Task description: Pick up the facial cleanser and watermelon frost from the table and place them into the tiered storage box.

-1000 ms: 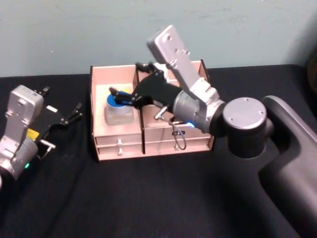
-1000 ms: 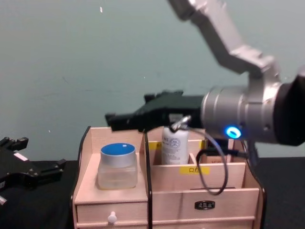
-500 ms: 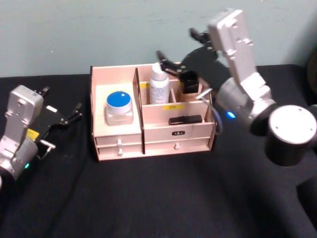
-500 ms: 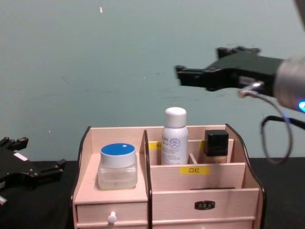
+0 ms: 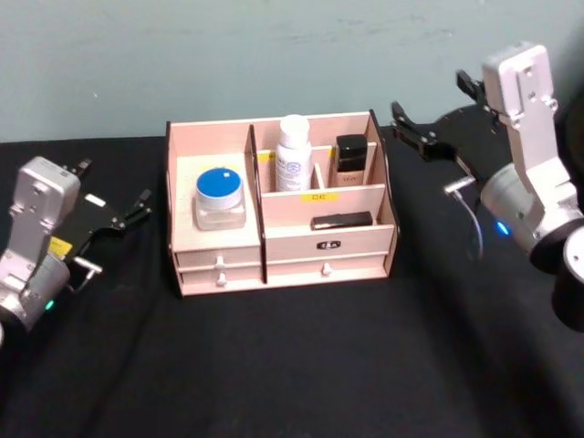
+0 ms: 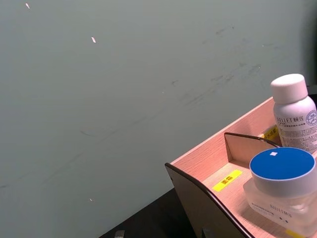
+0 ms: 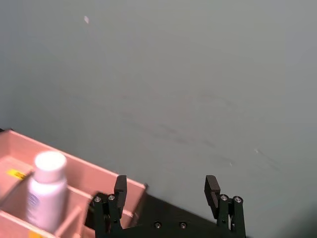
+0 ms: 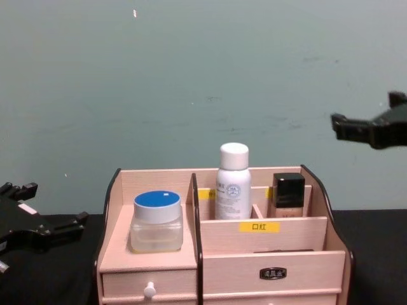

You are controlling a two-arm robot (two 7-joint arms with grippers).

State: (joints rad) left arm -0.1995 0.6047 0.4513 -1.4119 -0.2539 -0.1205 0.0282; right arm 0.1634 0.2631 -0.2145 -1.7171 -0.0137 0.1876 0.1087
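As far as you can judge, both items already sit in the tiered storage box [image 5: 278, 251]: the blue-lidded jar [image 5: 219, 198] in its left compartment, the white bottle [image 5: 293, 153] upright in a far compartment. Your right gripper [image 5: 436, 123] hangs right of the box, fingers spread and empty. Your left gripper [image 5: 117, 210] rests low at the left, also spread. Little seems left.

Plain grey-green wall [image 8: 191, 76], faint scuffs; black cloth-covered table [image 5: 301, 365].
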